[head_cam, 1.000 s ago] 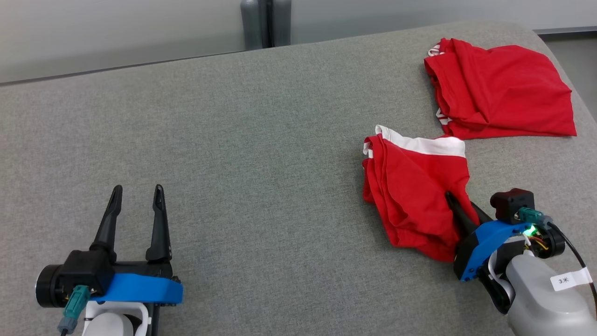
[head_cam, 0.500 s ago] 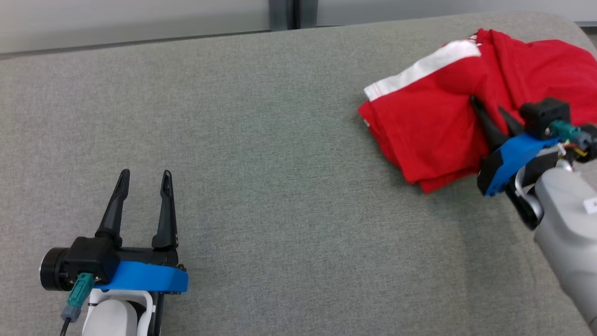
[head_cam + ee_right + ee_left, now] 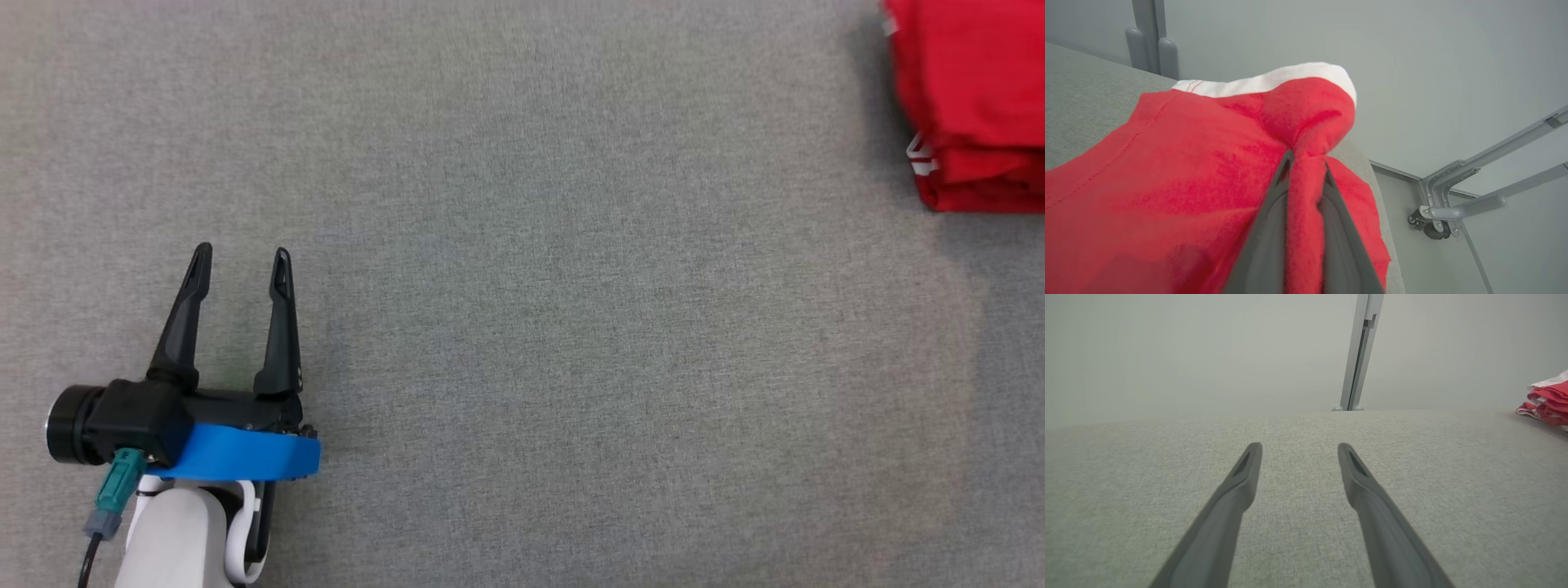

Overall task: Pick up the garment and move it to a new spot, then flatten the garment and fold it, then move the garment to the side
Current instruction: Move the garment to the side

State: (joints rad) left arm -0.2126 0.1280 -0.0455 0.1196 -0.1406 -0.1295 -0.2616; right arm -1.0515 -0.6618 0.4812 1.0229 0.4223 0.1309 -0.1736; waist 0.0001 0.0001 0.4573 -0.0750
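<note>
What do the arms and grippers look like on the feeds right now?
The left gripper has two long, black, tapering fingers on a black body with a blue bracket, a teal plug with a dark cable, and a pale forearm. The right gripper shows matching dark, tapering fingers.

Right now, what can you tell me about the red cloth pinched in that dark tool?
It is a red garment of soft, slightly fuzzy knit fabric, with a white band carrying red stitching along one edge. The right tool is shut on a bunched fold of it, which puffs up beyond the fingertips. The rest slopes away crumpled, not flat, over the grey fabric-covered table; whether it rests on that surface cannot be told.
</note>
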